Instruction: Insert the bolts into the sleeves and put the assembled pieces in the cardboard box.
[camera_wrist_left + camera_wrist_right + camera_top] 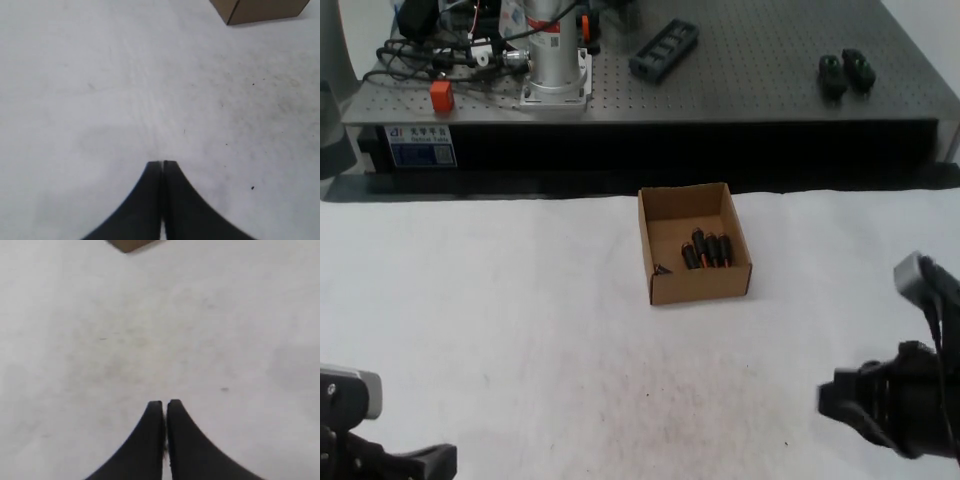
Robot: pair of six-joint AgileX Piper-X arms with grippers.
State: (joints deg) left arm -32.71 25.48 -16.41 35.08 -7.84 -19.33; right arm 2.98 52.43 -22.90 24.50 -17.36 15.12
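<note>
The cardboard box (665, 222) stands open in the middle of the white cloth. Several black sleeves with orange bolts (706, 250) lie side by side inside it, and a small dark piece (663, 268) rests in its near left corner. My left gripper (162, 164) hovers over bare cloth near the front left, fingers pressed together with nothing between them; a corner of the box (260, 10) shows far off. My right gripper (165, 404) is also shut and empty above the cloth at the front right, with a box corner (131, 245) at the view's edge.
A white cloth (520, 320) covers the bench. Behind it sits a perforated metal table (740, 80) with a metal post (555, 60), cables, an orange block (441, 95), a black tray (663, 48) and two black parts (845, 72).
</note>
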